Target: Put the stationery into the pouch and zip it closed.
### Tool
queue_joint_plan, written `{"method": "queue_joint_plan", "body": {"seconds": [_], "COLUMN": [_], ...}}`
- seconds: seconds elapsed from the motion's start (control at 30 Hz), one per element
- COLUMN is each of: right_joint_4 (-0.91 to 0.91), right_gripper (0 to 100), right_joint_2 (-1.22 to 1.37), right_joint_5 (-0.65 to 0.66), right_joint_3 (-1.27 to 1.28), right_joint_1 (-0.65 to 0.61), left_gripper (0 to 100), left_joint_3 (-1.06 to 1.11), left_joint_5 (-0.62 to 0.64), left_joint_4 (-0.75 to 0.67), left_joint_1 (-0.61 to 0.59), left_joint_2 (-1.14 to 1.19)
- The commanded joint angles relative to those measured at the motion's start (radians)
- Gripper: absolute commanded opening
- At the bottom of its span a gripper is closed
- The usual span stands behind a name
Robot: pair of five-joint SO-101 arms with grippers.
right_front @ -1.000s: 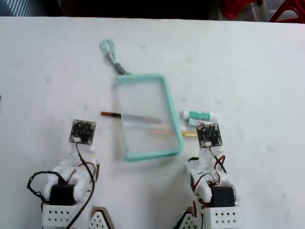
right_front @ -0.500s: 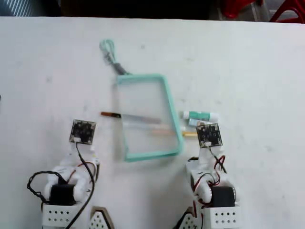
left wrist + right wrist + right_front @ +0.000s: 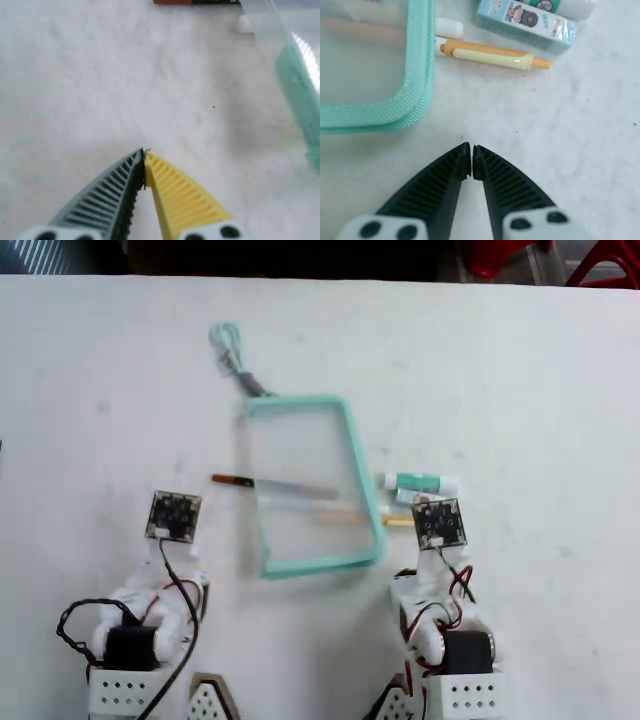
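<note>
Pouch [image 3: 320, 565] lies flat mid-tabletop [image 3: 520, 390] between both arms, with pen [image 3: 490, 54], box [image 3: 525, 22] and tube [image 3: 425, 481] just beside its edge nearest the right hand [image 3: 471, 150], handy for loading, though it and the left hand [image 3: 144, 155] are pressed together, holding nothing.

middle right of the high view: a camera board [image 3: 438, 522] hides part of the pen [image 3: 398, 522] and box [image 3: 404, 498]. in the right wrist view the frame edge cuts off the glue stick [image 3: 575, 6] and pouch [image 3: 420, 50].
</note>
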Motion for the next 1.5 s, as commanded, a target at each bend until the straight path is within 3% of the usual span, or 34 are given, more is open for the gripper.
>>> {"method": "queue_joint_plan", "body": {"seconds": [0.0, 0.6, 1.1, 1.2, 1.33, 1.47], "right_joint_4": [0.005, 0.005, -0.028, -0.159, -0.188, -0.191], "right_gripper": [1.8, 1.9, 2.1, 2.1, 2.1, 2.1], "right_joint_2": [-0.007, -0.007, -0.010, -0.010, -0.010, -0.010], "right_joint_5": [-0.006, -0.006, -0.006, -0.005, -0.005, -0.003], "right_joint_3": [0.009, 0.009, 0.009, -0.018, -0.143, -0.296], "right_joint_1": [0.007, 0.005, -0.001, 0.010, 0.077, 0.150], "left_gripper": [2, 2, 2, 2, 2, 2], "left_joint_3": [-0.003, -0.003, -0.003, -0.011, -0.068, -0.212], "left_joint_5": [-0.011, -0.006, -0.012, -0.012, -0.012, -0.077], "left_joint_4": [0.006, 0.006, -0.038, -0.146, -0.235, -0.170], "left_joint_1": [-0.004, -0.004, 0.090, 0.047, -0.068, -0.147], "left_joint_2": [-0.008, -0.008, -0.008, -0.008, -0.008, -0.008]}}
